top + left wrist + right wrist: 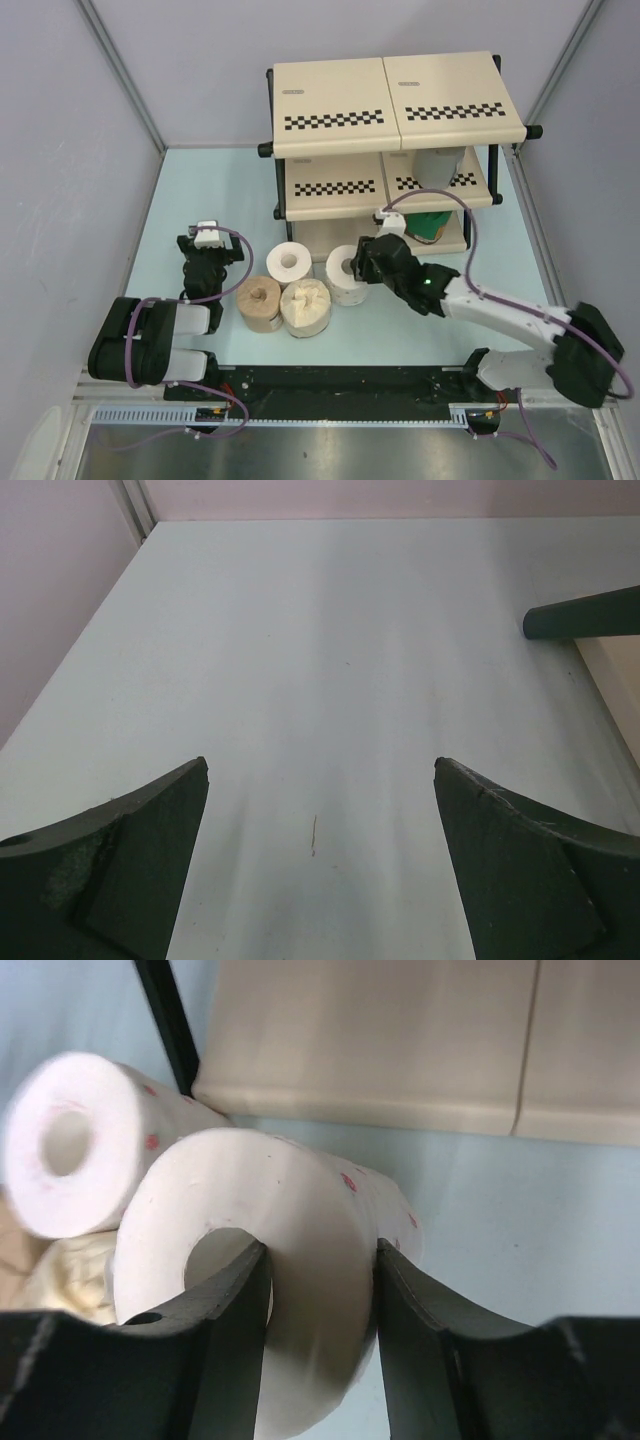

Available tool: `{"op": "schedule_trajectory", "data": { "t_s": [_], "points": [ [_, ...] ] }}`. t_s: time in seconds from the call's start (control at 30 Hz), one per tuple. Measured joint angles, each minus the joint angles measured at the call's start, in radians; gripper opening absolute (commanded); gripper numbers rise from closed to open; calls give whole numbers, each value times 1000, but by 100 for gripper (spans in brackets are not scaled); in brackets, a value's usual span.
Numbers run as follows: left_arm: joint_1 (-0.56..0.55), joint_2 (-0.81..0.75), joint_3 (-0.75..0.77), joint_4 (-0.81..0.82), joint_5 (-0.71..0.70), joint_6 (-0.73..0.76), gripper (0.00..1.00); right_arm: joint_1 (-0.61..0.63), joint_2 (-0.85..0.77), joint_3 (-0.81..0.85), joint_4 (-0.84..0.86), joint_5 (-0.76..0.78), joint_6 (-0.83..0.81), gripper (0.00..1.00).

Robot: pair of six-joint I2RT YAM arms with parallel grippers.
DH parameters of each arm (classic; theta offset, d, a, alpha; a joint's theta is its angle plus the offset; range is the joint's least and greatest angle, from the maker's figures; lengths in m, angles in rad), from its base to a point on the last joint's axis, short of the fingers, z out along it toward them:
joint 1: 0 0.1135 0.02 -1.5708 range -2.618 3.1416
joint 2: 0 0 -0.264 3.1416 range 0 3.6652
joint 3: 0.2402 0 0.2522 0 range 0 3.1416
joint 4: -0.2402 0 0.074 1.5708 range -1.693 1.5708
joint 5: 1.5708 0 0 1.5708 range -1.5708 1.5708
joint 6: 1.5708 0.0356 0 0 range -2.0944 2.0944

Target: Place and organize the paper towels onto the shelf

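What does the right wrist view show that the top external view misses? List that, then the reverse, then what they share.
Right wrist only: one finger of the right gripper sits inside the centre hole of the dotted white roll, the other outside, pinching its wall. Top external only: the grey roll on the middle tier of the shelf, the green roll on the tier below, the tan-brown roll, and the left gripper. Both: the dotted white roll, the second dotted roll, the cream roll and the shelf.
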Motion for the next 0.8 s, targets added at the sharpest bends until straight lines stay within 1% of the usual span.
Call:
{"op": "schedule_trajectory", "data": {
  "t_s": [0.17,0.23,0.3,0.37,0.4,0.43,0.53,0.63,0.8],
  "points": [
    [0,0,0,0,0,0,100,9,-310,27,-169,51,-23,43],
    [0,0,0,0,0,0,100,9,-397,89,-230,76,-46,43],
    [0,0,0,0,0,0,100,8,-445,174,-275,100,-67,43],
    [0,0,0,0,0,0,100,8,-463,261,-310,115,-93,43],
    [0,0,0,0,0,0,100,8,-467,361,-320,127,-120,43],
    [0,0,0,0,0,0,100,8,-468,373,-319,129,-124,43],
    [0,0,0,0,0,0,100,8,-460,485,-343,140,-164,43],
    [0,0,0,0,0,0,100,8,-458,557,-319,153,-206,42],
    [0,0,0,0,0,0,100,8,-417,656,-214,213,-312,43]
  ]
}}
